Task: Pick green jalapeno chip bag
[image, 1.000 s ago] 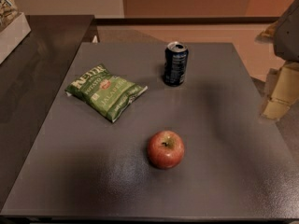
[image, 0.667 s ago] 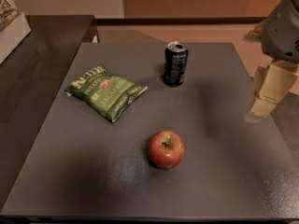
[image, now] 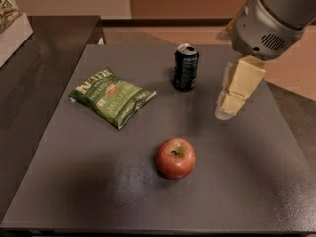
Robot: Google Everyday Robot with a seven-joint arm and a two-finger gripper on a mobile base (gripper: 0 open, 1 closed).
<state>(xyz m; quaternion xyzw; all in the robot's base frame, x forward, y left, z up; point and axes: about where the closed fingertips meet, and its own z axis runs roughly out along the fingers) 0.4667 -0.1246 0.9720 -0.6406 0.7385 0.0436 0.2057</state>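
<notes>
Green jalapeno chip bag (image: 112, 97) lies flat on the left part of the grey surface (image: 74, 181). Its long side runs on a slant from far left to near right, and its white lettering and small red logo face up. Nothing touches it. Past the left edge of the surface runs a darker counter (image: 44, 58), with a white box (image: 12, 33) at the far left, cut off by the frame.

Moving right, a red apple (image: 175, 158) sits about the middle of the surface, toward the near edge. Its stem points up and there is a yellowish patch around it. It is well apart from the bag, off the bag's near right corner.

A little further right and toward the far edge, a dark can (image: 186, 68) stands upright with its silver top showing. It is near the right end of the bag but clear of it, and well apart from the apple.

Right of the can hangs the cream-coloured gripper (image: 226, 110), pointing down and slightly leftward. Its tip shows against the surface near the level of the can's base, but it is well above the surface. The jaws are wide open; I can see nothing in their hold. The can stands between the gripper and the bag, which are well apart.

Above the gripper, at the upper right, is the rounded grey arm (image: 271, 19), with a small vent grille on its side.
</notes>
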